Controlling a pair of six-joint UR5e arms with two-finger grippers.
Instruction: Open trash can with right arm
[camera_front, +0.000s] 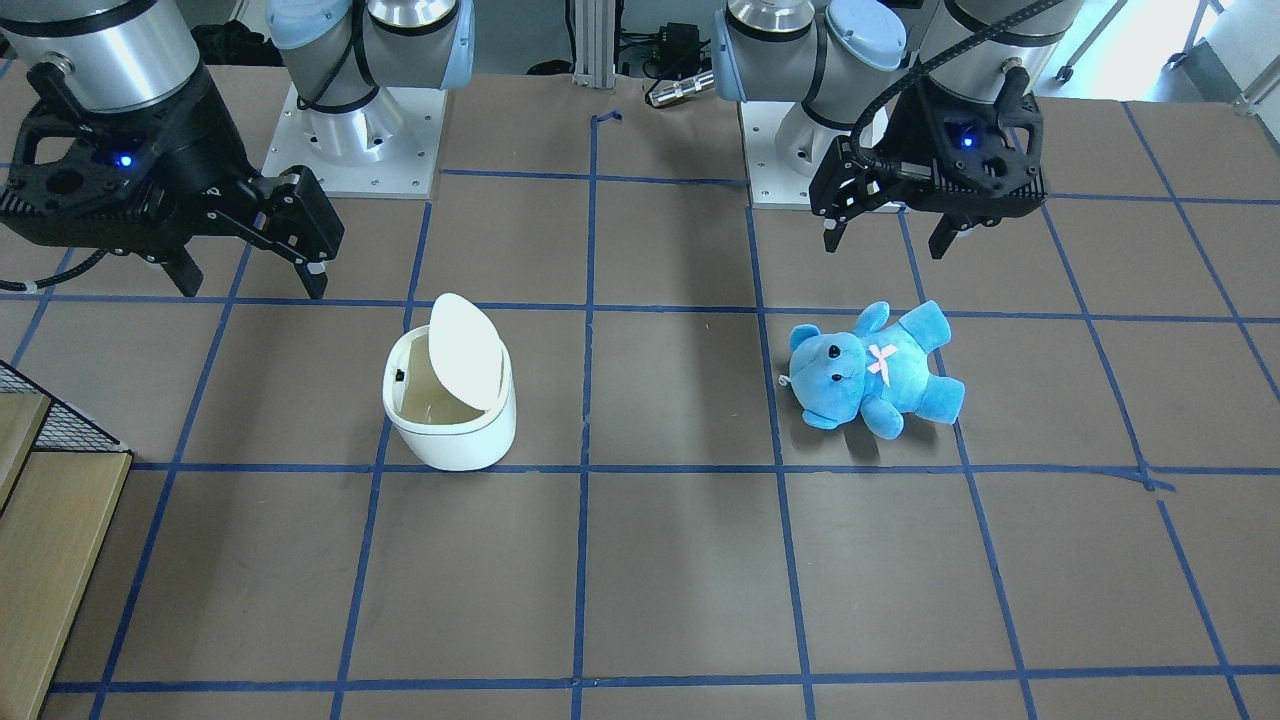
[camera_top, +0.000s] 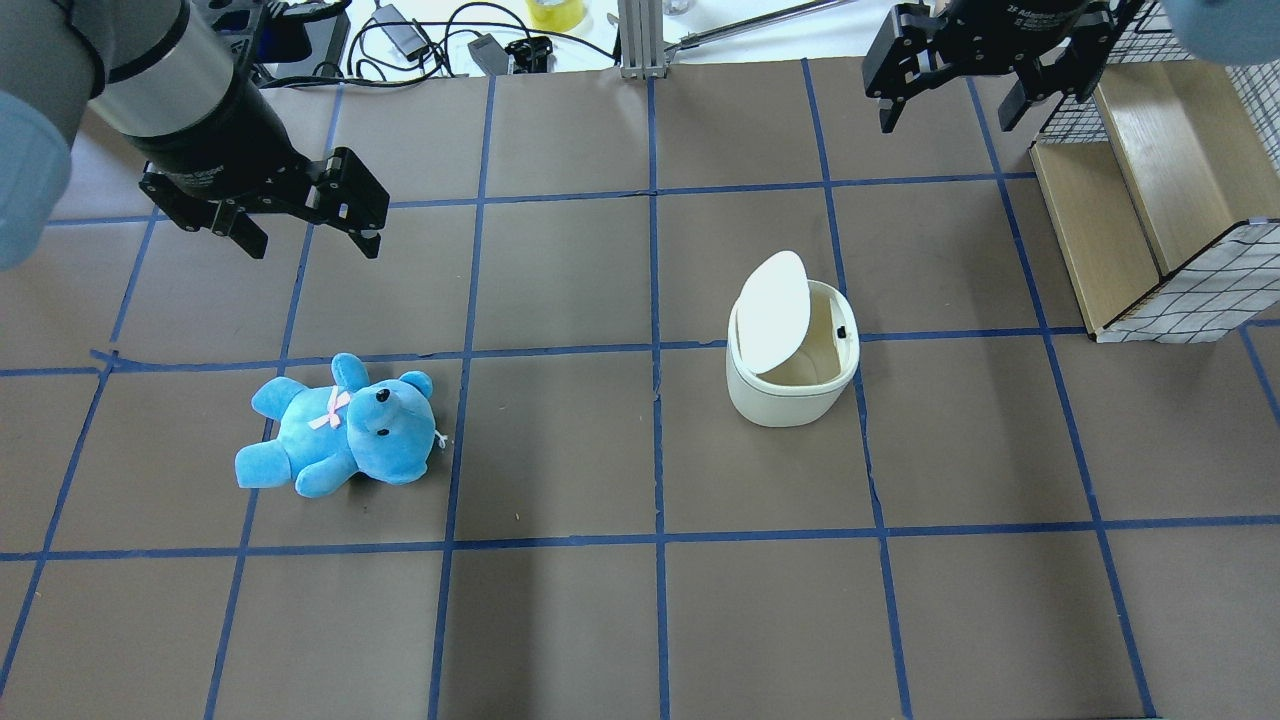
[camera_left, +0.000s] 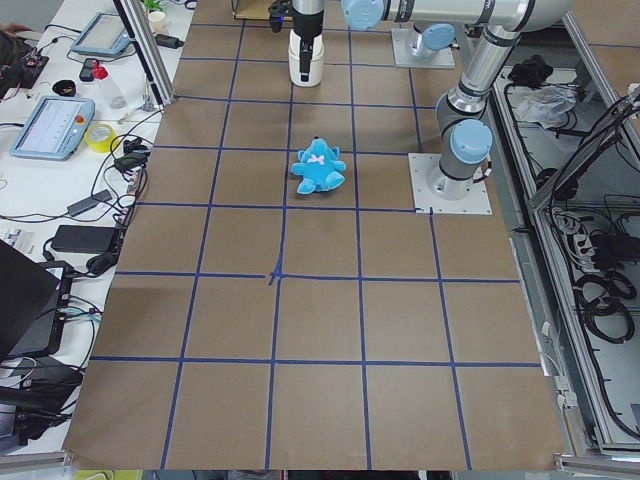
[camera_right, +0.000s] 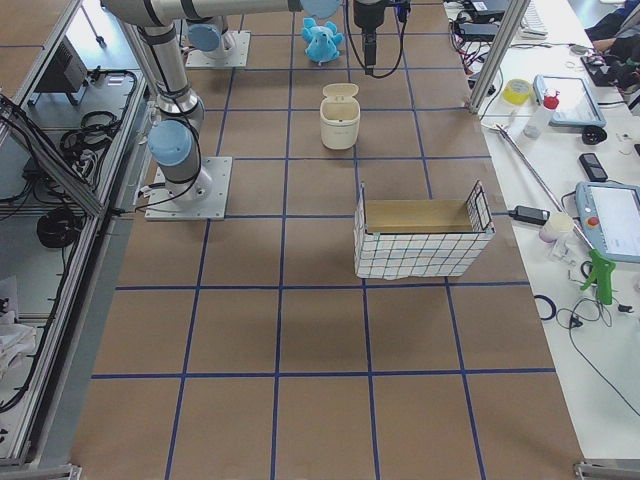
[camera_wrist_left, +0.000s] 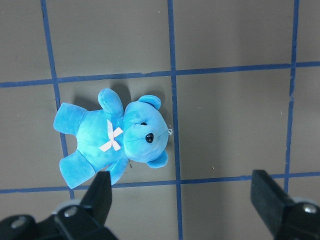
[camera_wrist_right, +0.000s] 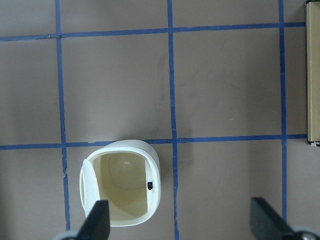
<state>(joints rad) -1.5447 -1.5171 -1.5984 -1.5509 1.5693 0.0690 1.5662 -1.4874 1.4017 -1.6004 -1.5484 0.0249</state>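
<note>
The white trash can (camera_front: 450, 425) stands on the table with its flip lid (camera_front: 462, 350) raised, so the cream inside shows. It also shows in the overhead view (camera_top: 790, 395) and the right wrist view (camera_wrist_right: 152, 165). My right gripper (camera_front: 250, 285) is open and empty; it hovers above the table, behind the can and off to one side. In the overhead view the right gripper (camera_top: 948, 120) is beyond the can, at the far right. My left gripper (camera_front: 885, 247) is open and empty above a blue plush bear (camera_front: 870, 370).
The blue bear (camera_top: 340, 430) lies on its back on the left half of the table. A wire-sided wooden box (camera_top: 1150, 200) stands at the right edge, close to my right gripper. Blue tape lines grid the brown table. Cables and tools lie beyond the far edge.
</note>
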